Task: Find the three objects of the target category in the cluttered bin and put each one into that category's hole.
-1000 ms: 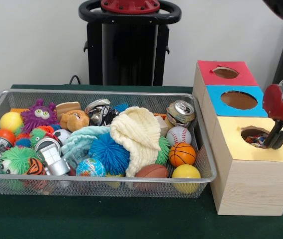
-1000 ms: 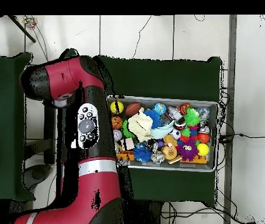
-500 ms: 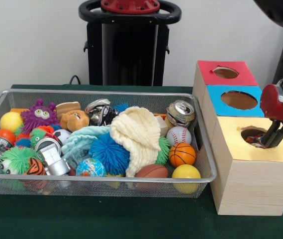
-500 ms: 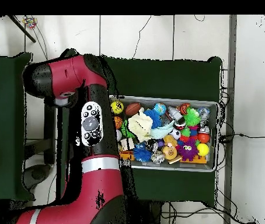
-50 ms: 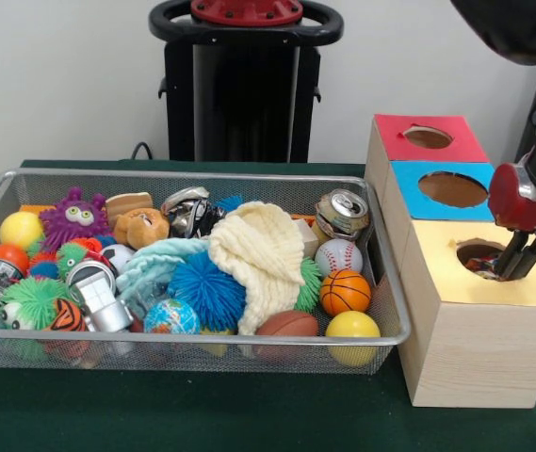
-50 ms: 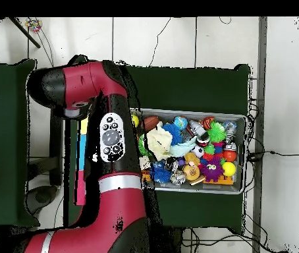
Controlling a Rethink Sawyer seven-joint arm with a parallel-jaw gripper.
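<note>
Three wooden boxes stand in a row to the right of the bin: a red-topped box [image 5: 428, 137], a blue-topped box [image 5: 451, 188] and a yellow-topped box [image 5: 486, 273], each with a round hole. My gripper [image 5: 515, 264] hangs at the right rim of the yellow box's hole [image 5: 479, 255], closed, with nothing between its fingers. Something small and multicoloured [image 5: 478, 266] lies inside that hole. The wire mesh bin [image 5: 202, 345] holds a crushed can [image 5: 343, 213], a baseball [image 5: 338, 255], a basketball [image 5: 345, 292] and several other toys. In the overhead view the arm [image 6: 112, 141] partly covers the boxes and hides the gripper.
A cream knit hat [image 5: 262, 252] and a teal cloth [image 5: 154, 264] lie over the bin's middle, next to a blue spiky ball [image 5: 207, 288]. A purple monster toy [image 5: 74, 217], a football [image 5: 286, 325] and a yellow ball [image 5: 352, 328] lie nearer the rims. The bin [image 6: 239, 117] sits right of the arm.
The gripper has stayed almost in place over the yellow hole. In the overhead view the arm's upper links have swung right, toward the bin.
</note>
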